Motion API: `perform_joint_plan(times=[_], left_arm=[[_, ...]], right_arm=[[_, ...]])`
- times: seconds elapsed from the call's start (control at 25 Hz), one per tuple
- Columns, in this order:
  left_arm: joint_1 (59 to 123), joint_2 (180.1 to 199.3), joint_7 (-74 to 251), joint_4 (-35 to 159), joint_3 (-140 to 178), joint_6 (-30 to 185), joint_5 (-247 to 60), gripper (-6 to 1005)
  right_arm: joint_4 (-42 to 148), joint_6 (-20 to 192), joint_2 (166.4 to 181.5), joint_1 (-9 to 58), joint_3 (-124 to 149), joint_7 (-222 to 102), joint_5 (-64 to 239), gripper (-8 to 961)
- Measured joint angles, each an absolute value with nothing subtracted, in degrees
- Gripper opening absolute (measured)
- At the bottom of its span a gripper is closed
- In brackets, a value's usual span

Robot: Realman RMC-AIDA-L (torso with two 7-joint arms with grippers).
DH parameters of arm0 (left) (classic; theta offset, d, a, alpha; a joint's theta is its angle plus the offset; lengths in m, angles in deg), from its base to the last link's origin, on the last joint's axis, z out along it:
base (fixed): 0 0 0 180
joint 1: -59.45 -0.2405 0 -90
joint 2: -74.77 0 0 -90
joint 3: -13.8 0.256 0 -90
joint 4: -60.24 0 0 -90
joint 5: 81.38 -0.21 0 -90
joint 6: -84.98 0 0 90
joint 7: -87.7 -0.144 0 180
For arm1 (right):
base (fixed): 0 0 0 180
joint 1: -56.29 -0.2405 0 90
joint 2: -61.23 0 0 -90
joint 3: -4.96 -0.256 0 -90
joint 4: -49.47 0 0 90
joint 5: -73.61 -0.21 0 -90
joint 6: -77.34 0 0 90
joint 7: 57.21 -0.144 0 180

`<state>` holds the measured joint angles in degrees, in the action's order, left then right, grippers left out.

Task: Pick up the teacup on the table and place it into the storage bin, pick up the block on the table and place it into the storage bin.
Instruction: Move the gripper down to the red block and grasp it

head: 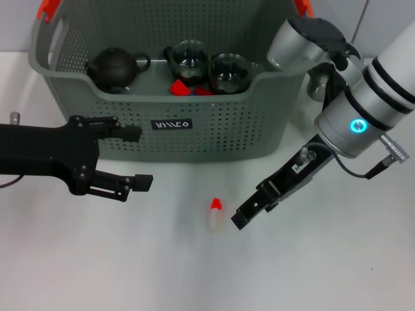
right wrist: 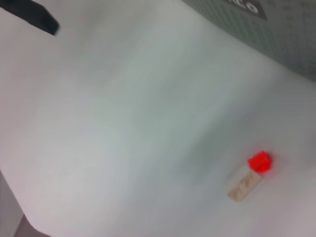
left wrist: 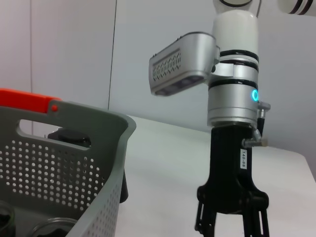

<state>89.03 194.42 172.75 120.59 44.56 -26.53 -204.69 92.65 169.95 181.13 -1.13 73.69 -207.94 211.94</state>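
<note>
A small block (head: 216, 215) lies on the white surface (head: 130, 259), near the middle, in front of the bin (head: 214, 123). It is a pale wooden piece with a red piece at its far end. In the right wrist view the block (right wrist: 250, 175) lies alone on the bare surface.

The bin is a large grey-green perforated basket with orange handle clips and a small black label (head: 171, 124) on its front wall. It stands at the far side of the surface. Inside it, from left to right, are a dark teapot (head: 114, 67), a glass teacup (head: 187, 57) and a second glass teacup (head: 228, 71). Red blocks (head: 180, 87) lie on the bin floor between the cups, near the front wall.

The right gripper (head: 248, 212) hangs low just to the right of the block, close beside it but not touching. It holds nothing, and whether its fingers are spread or closed cannot be told from the head view. The left wrist view shows this gripper (left wrist: 232, 224) farther off, pointing down, with its fingertips cut off by the picture's edge. The silver and white right arm (head: 363, 110) reaches in from the far right.

The left gripper (head: 139, 159) is at the left, in front of the bin's near left corner. Its black fingers are spread wide and empty, pointing right.
</note>
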Motion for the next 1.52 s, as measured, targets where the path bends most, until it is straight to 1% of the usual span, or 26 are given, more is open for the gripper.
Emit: perform_joint_plan(times=[0.48, 0.76, 1.52], left_arm=[[89.3, 194.22, 170.4, 120.9, 44.7, -26.6, -207.6, 944], [90.0, 194.13, 169.3, 121.5, 45.3, -26.9, -210.5, 944], [90.4, 194.21, 168.5, 121.2, 45.9, -26.7, -211.9, 943]], right_arm=[[87.6, 165.8, 181.7, -2.5, 75.2, -216.3, 210.6, 867], [82.3, 161.1, 181.59, -4.7, 75.3, -218.0, 210.0, 868], [81.5, 151.3, 182.24, -6.8, 89.1, -215.3, 207.5, 868]])
